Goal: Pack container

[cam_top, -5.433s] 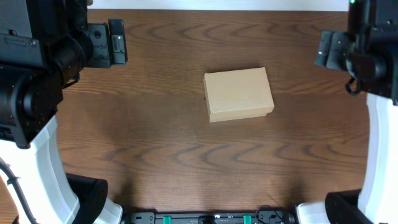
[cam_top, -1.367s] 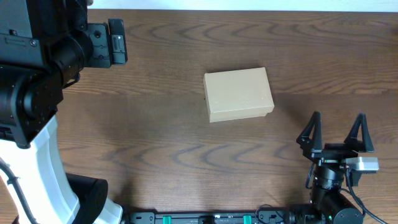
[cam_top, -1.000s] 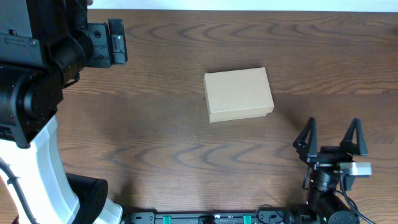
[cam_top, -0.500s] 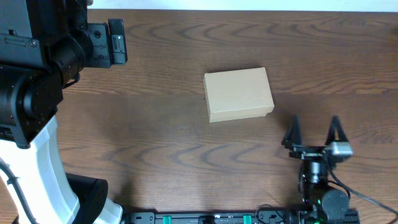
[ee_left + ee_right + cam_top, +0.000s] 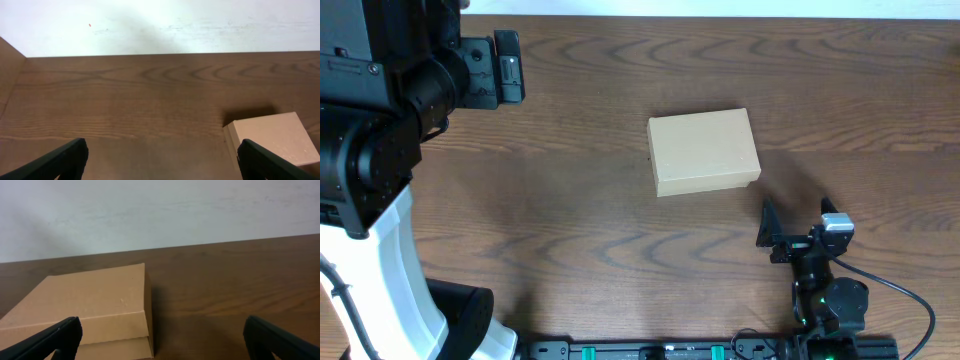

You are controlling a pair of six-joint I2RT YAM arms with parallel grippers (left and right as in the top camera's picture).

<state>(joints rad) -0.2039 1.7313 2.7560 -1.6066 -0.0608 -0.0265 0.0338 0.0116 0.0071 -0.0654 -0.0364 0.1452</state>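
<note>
The container [image 5: 705, 152] is a tan cardboard box lying flat in the middle of the table with its flap lid shut. It also shows in the left wrist view [image 5: 272, 137] and the right wrist view [image 5: 85, 305]. My right gripper [image 5: 798, 218] is open and empty, low over the table just in front of the box's right end. In its own view the right gripper [image 5: 162, 332] has the box's right corner between its fingers, a short way ahead. My left gripper [image 5: 506, 68] is open and empty at the far left, held high; its own view shows mostly bare wood and the white wall, with the box at the lower right.
The wooden table [image 5: 570, 200] ends at a white wall [image 5: 160, 25] along the far side. The left arm's white base [image 5: 400, 280] stands at the front left. A black cable [image 5: 905, 295] loops from the right arm near the front edge.
The right arm came down from the far right to the front right, then slid left and toward the box, staying open. The left arm and the box have not moved.
</note>
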